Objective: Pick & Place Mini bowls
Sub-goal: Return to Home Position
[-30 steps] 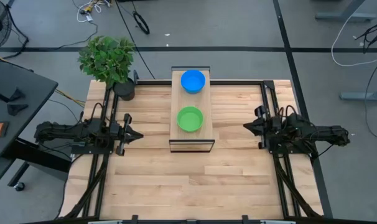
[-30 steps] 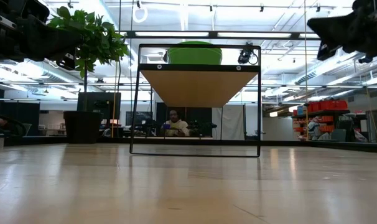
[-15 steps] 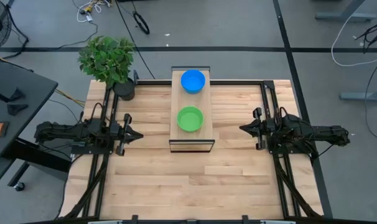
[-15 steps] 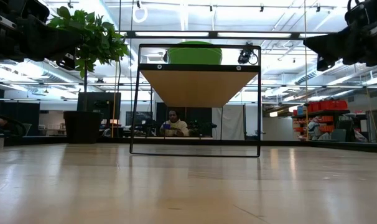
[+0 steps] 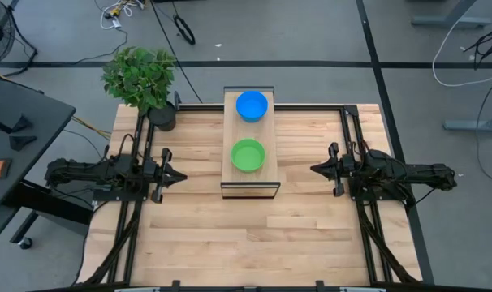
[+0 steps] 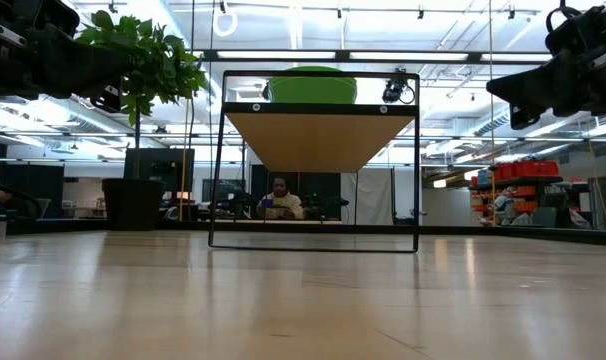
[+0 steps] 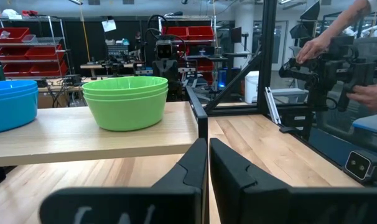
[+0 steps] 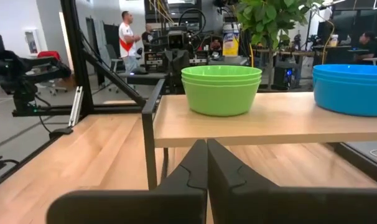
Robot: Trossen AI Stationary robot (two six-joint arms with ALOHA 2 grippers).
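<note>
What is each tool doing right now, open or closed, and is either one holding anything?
Left tool: closed, holding nothing.
Right tool: closed, holding nothing.

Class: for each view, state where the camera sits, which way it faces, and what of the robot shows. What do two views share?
High view: above the table, looking straight down; left gripper and right gripper flank the shelf.
Low view: at table-top height, looking level under the shelf; both arms at upper corners.
Left wrist view: behind its shut fingers, facing the green bowls.
Right wrist view: same, from the opposite side.
Both wrist views share the green bowls and blue bowls.
</note>
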